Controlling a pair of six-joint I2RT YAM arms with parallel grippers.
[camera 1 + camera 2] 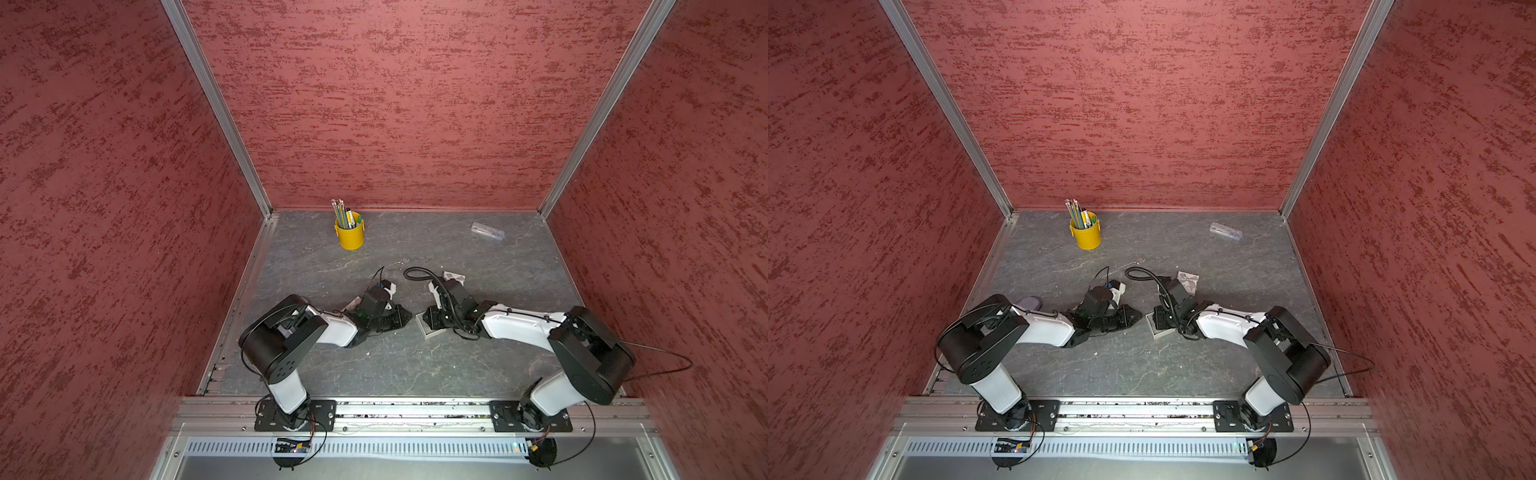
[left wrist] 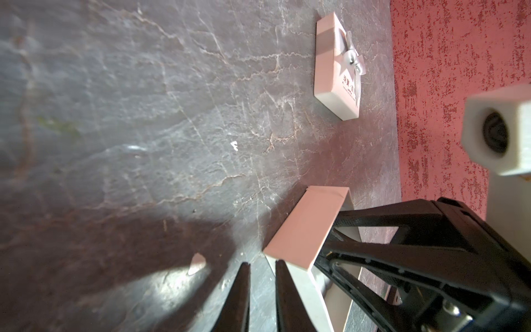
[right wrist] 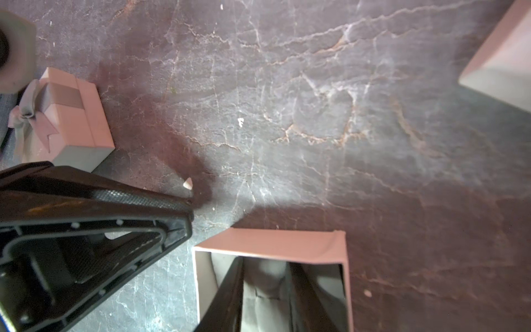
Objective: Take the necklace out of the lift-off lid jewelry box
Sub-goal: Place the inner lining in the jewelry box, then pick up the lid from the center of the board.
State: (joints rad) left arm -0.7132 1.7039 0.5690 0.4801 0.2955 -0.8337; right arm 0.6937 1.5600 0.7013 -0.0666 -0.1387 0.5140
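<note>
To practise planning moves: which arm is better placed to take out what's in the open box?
Right. The right gripper has its fingers down inside the open box; the left gripper sits outside it, near a corner.

Only print seen was a few small dark characters (image 2: 349,85) on the top of the pink ribbon-tied lid (image 2: 330,86), upper right of the left wrist frame, too blurred to read, and nothing else carried legible text.
</note>
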